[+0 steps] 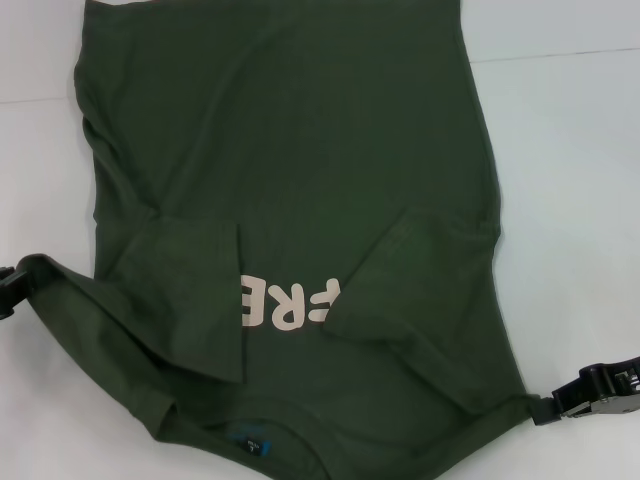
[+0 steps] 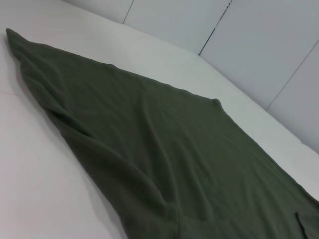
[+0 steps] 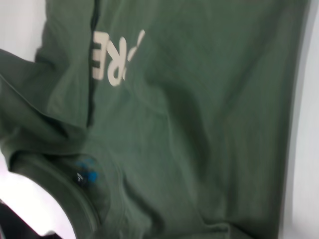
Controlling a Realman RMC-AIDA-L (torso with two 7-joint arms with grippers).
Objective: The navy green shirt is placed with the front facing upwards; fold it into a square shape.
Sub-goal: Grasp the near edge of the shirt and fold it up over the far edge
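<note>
The navy green shirt [image 1: 300, 180] lay front up across the white surface [image 1: 570, 180], collar and blue neck label [image 1: 250, 441] at the near edge, its long axis running away toward the far edge, both sleeves folded in over the pale "FREE!" lettering [image 1: 285, 303]. The left hand [image 1: 12, 285] was clamped on the near left shoulder corner, the right hand [image 1: 560, 400] pinched shut on the near right corner, the cloth hanging slack between them. With each hand equally placed at its own corner, the next fold would likely carry the collar end forward over the body toward the hem.
</note>
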